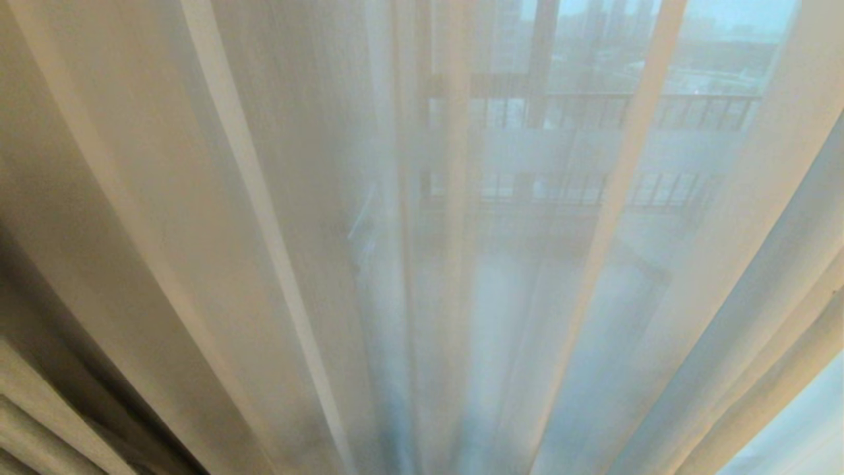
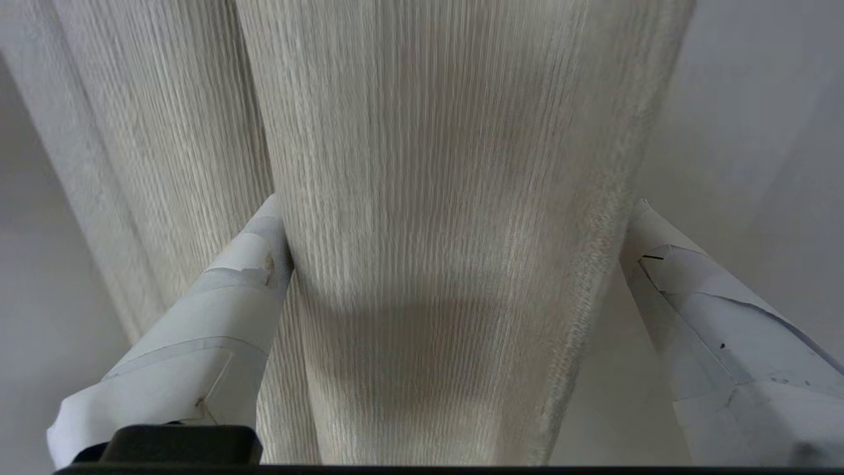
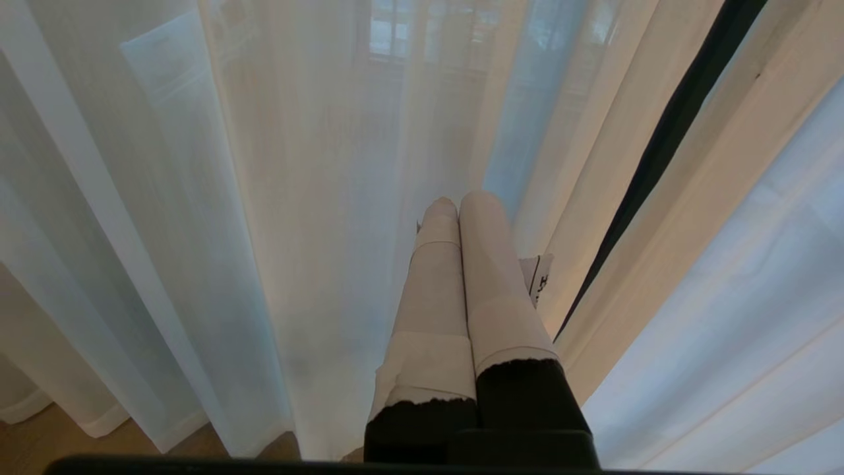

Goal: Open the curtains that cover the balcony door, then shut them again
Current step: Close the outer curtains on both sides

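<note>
Curtains (image 2: pixel 448 218) hang bunched in thick cream folds, one fold sitting between the spread fingers of the left gripper (image 2: pixel 455 224), not pinched. Right gripper (image 3: pixel 461 204) rests closed and empty against the sheer (image 3: pixel 264 198); beyond it, the balcony door (image 1: pixel 541 66).

backdrop: thin see-through white sheer fabric (image 1: pixel 501 277) | beyond: black-barred balcony railing (image 1: pixel 593 109), hazy daylight | floor: brown wooden strip (image 3: pixel 39 445)

My left end effector (image 2: pixel 455 231) stands spread wide, a thick fold of the curtains (image 2: pixel 448 198) filling the gap between its fingers. Bare wall lies open beside it. Ahead of my right end effector (image 3: pixel 461 201), pressed shut, sheer fabric (image 3: pixel 264 198) blocks the way.
</note>
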Available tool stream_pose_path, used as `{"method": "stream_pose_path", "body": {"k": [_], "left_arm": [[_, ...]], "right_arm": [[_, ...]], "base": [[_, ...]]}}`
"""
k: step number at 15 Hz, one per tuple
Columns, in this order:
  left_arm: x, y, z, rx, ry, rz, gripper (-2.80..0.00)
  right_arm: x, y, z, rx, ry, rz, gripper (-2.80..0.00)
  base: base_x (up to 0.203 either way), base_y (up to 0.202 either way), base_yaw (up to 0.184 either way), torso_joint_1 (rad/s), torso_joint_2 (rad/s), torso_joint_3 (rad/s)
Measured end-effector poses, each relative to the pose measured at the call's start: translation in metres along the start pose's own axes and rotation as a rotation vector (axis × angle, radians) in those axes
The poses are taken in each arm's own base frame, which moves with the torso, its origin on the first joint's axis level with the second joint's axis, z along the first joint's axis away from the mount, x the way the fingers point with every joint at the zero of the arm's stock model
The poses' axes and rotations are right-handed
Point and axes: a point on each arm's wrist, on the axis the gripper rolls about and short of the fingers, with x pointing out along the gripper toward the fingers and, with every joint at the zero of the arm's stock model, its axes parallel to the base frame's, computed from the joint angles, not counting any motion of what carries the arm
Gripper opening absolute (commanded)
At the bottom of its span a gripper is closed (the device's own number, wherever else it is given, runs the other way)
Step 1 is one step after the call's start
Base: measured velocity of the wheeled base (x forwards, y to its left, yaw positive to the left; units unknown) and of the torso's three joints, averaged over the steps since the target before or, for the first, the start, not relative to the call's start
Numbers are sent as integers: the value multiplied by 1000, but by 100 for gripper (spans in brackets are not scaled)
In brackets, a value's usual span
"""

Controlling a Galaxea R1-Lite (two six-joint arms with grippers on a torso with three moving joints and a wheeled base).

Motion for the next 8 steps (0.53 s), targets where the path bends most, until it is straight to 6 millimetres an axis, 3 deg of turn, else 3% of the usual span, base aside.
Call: {"method": "stream_pose_path", "body": {"k": [8], "left_arm": [[7,-3,-3,0,-10,-10,0]], "right_arm": [[0,0,0,0,0,0,-280]], "base": [[0,0,0,0,0,0]]}}
